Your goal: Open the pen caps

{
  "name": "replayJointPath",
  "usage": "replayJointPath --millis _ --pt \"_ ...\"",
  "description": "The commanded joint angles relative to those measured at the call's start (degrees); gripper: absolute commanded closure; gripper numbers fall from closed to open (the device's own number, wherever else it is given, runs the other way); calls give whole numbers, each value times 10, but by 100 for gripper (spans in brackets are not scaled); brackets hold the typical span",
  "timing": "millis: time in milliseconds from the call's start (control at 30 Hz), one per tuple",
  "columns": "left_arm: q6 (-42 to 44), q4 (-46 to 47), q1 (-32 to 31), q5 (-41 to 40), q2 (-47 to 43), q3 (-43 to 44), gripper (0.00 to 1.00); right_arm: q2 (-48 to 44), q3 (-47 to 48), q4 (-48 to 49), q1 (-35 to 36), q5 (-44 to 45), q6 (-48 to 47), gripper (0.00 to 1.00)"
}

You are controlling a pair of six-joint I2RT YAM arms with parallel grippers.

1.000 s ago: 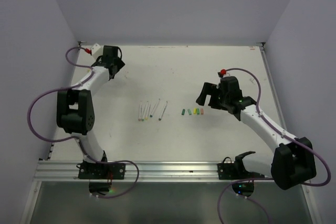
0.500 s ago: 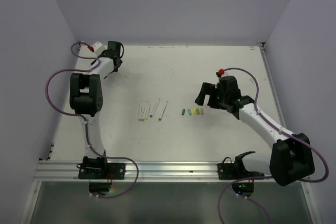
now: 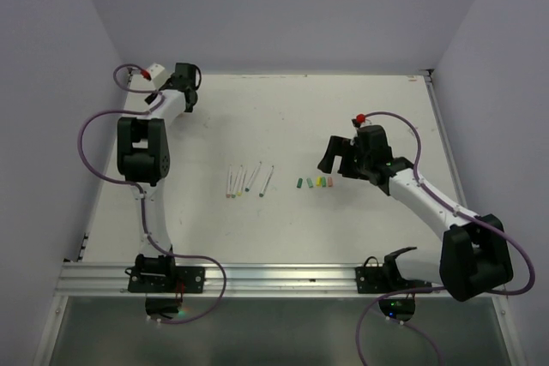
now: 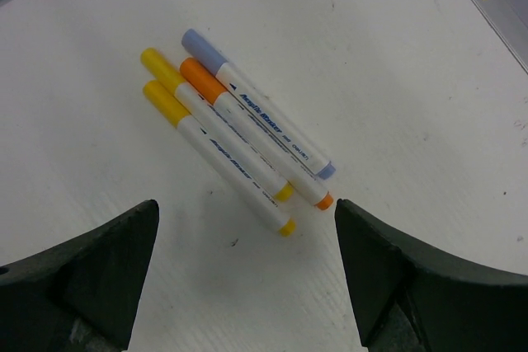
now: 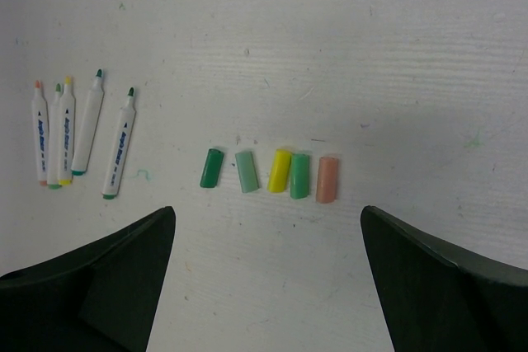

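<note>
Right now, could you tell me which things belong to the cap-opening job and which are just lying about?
Job: four capped pens, still to open; five open pens; five loose caps.
Not the job: rail; purple cable.

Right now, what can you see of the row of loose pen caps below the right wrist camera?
The row of loose pen caps holds five short, plastic-looking cylinders lying flat on the white table: dark green, pale green, yellow, green and salmon, left to right in the wrist view. Yellow and the green beside it touch; the rest lie apart. Five uncapped pens lie to their left.
</note>
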Motion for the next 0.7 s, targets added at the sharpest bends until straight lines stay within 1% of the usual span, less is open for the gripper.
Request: replayJointPath --millis 0,100,267,533,667 --pt "-22 -11 8 -40 16 17 11 7 -4 25 0 -14 -3 1" --pt "-33 -26 8 -43 26 19 11 14 -2 25 0 -17 -3 1" --pt "-57 -41 15 -26 34 24 11 14 -4 27 0 -16 -5 2" --pt "-63 -60 21 -7 43 32 11 15 -2 27 0 -16 -5 2" --pt "-68 -104 26 -1 57 58 11 14 -2 25 0 -14 -4 2"
